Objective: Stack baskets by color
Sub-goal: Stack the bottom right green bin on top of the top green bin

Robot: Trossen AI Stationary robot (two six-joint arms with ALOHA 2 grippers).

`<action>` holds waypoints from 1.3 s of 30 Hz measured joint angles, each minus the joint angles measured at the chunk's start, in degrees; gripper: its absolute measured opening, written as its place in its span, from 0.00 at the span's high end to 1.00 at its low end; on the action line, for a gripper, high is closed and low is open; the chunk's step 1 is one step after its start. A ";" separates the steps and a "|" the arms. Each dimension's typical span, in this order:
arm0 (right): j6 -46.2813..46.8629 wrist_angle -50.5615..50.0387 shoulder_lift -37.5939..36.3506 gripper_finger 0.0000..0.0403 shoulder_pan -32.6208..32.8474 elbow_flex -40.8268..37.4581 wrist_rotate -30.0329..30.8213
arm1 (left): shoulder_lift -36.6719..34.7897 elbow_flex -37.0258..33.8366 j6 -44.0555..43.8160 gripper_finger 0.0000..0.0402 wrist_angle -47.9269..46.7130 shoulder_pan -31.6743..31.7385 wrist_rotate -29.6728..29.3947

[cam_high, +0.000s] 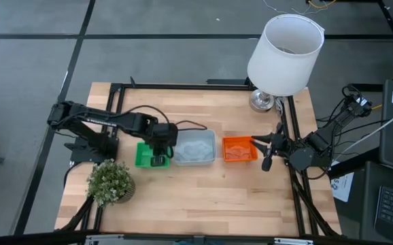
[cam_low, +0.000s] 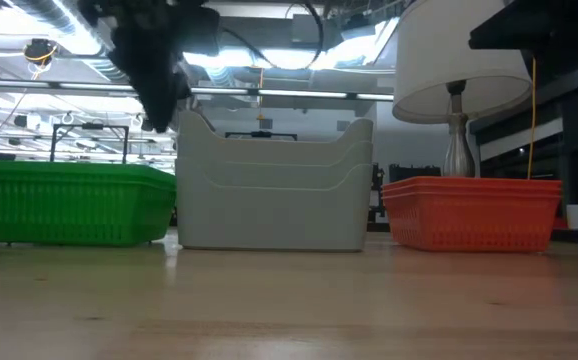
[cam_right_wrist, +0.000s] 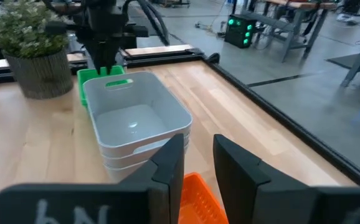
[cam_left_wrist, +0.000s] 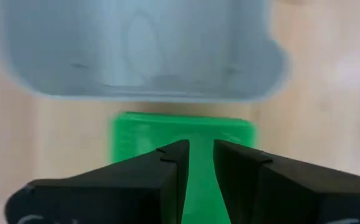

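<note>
Baskets in a row, all upright on table: green stack (cam_high: 144,154) close beside grey-blue stack (cam_high: 195,148) of 3 nested; orange stack (cam_high: 239,149) just beside, apart.

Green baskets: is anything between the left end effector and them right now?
Nothing visible. The left end effector hangs directly over the green baskets, its fingers slightly apart and empty. The grey-blue stack stands beside the green one, not across the path. The right end effector waits by the orange baskets.
</note>
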 joint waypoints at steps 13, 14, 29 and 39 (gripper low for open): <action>0.08 -0.11 0.00 0.78 0.02 0.00 -1.10 | 2.07 -3.57 -15.55 0.84 3.38 -15.87 1.51; 0.10 -0.11 -0.02 0.78 0.02 0.00 -1.10 | 2.42 -4.43 -17.03 0.84 3.79 -16.88 1.30; 0.10 -0.04 -0.02 0.78 0.02 -0.02 -1.10 | 2.53 -12.66 -25.29 0.84 6.55 -18.67 -3.75; 0.11 -0.04 -0.02 0.78 0.02 -0.02 -1.08 | 2.53 -12.93 -22.88 0.84 6.47 -17.13 -3.86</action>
